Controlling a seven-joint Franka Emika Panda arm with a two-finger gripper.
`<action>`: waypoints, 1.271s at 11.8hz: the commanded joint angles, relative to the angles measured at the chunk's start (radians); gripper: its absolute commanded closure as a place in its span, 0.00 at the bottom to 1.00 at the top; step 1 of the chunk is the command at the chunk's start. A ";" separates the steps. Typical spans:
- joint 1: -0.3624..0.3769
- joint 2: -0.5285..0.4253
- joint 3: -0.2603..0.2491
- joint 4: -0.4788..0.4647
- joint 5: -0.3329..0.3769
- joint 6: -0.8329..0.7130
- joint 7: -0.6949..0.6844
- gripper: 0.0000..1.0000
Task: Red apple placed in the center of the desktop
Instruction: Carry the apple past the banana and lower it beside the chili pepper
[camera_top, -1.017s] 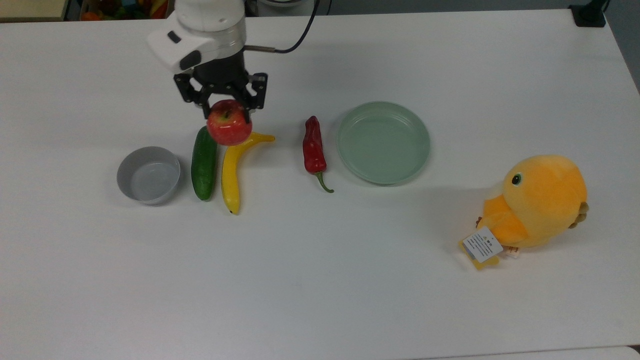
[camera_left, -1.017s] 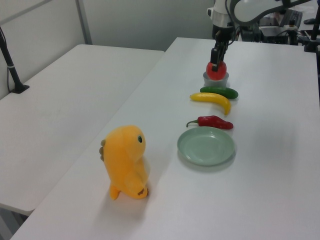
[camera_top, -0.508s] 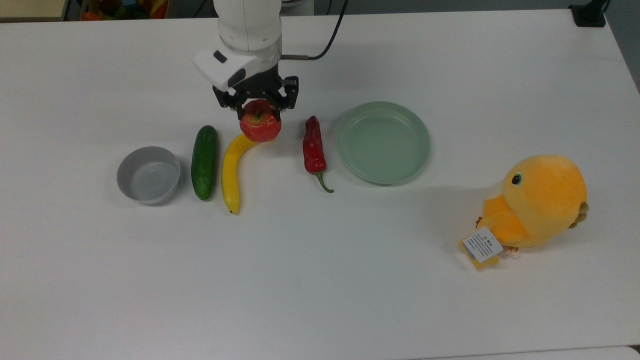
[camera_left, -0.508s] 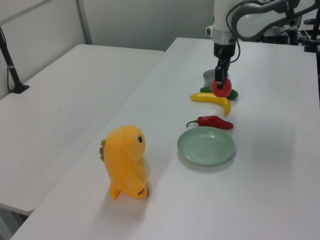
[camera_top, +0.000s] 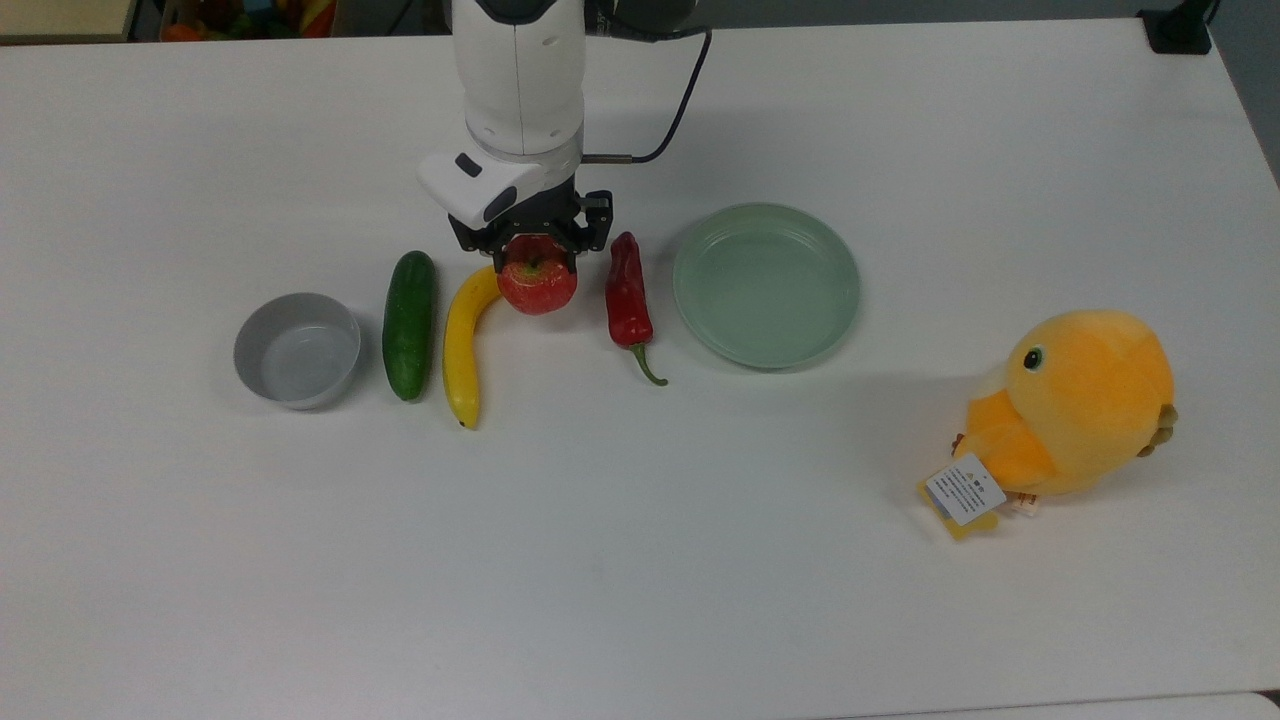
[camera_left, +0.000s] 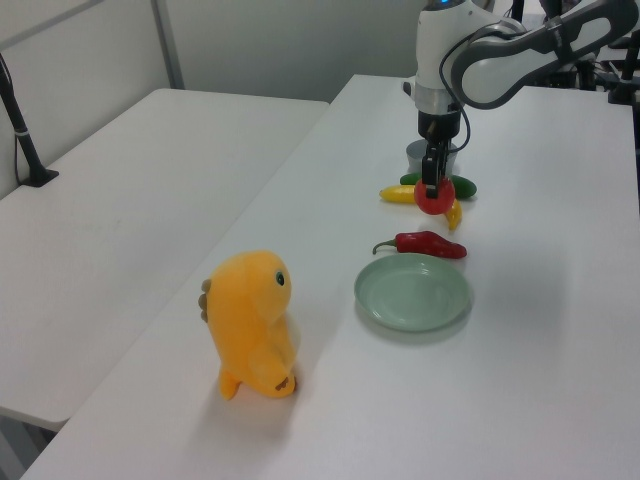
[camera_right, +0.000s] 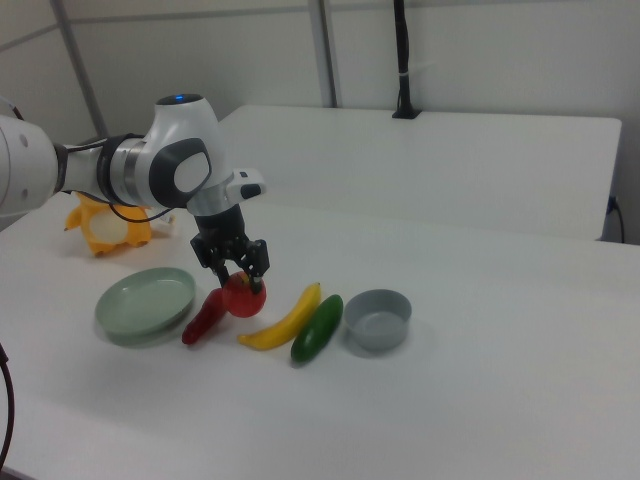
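The red apple (camera_top: 538, 281) hangs above the white desktop (camera_top: 640, 560), held by my gripper (camera_top: 536, 252), which is shut on it from above. In the top view it sits between the banana's upper end and the red chili pepper. The left view has the red apple (camera_left: 434, 196) under my gripper (camera_left: 432, 187), over the banana. From the right view the red apple (camera_right: 244, 296) is lifted off the desktop (camera_right: 420, 410) in my gripper (camera_right: 240, 278).
A grey bowl (camera_top: 297, 349), a cucumber (camera_top: 409, 324), a banana (camera_top: 461, 350), a red chili pepper (camera_top: 627, 297) and a green plate (camera_top: 766, 284) lie in a row. An orange plush chick (camera_top: 1075, 410) stands at the top view's right.
My gripper has carried the red apple toward the top view's right and slightly nearer, from above the cucumber to between the banana and the chili pepper.
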 joint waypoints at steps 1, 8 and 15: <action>-0.001 0.012 0.010 -0.006 -0.010 0.053 0.019 0.59; 0.001 0.046 0.022 -0.008 -0.028 0.053 0.021 0.54; 0.001 0.044 0.024 -0.008 -0.053 0.044 0.019 0.00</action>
